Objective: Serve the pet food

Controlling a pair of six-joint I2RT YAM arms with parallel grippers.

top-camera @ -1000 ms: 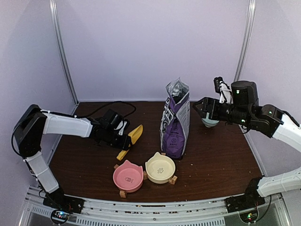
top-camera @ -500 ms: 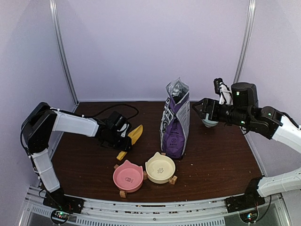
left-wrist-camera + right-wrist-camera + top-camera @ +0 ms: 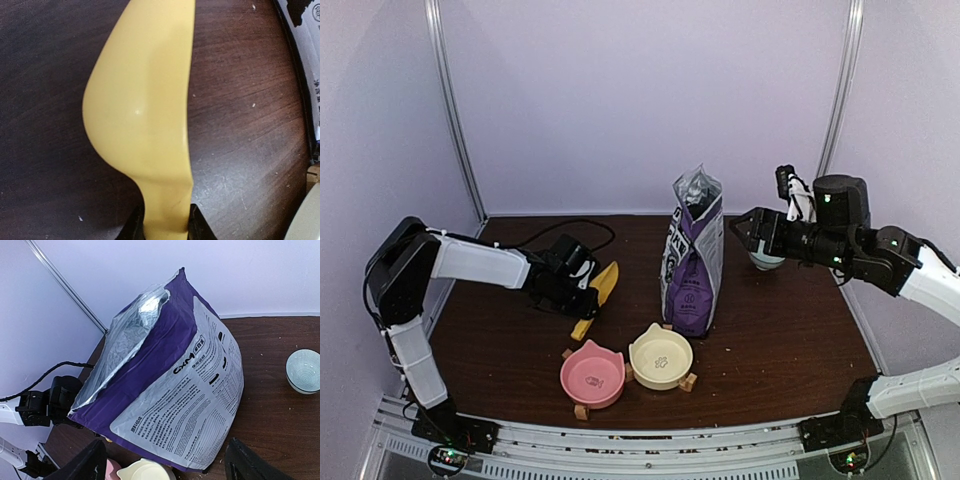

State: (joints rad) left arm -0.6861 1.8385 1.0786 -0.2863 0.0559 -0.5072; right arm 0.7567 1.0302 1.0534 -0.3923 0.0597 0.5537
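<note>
Left pincer on yellow scoop; right pincer facing purple bag.
Left pincer pinches the scoop's handle, scoop low over the surface. Right pincer is spread wide, apart from the upright, open-topped bag. Pet food is not visible; cannot tell where it sits.

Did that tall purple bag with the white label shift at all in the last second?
No. The tall purple bag stands at the same spot behind the cream cat-shaped bowl.
</note>
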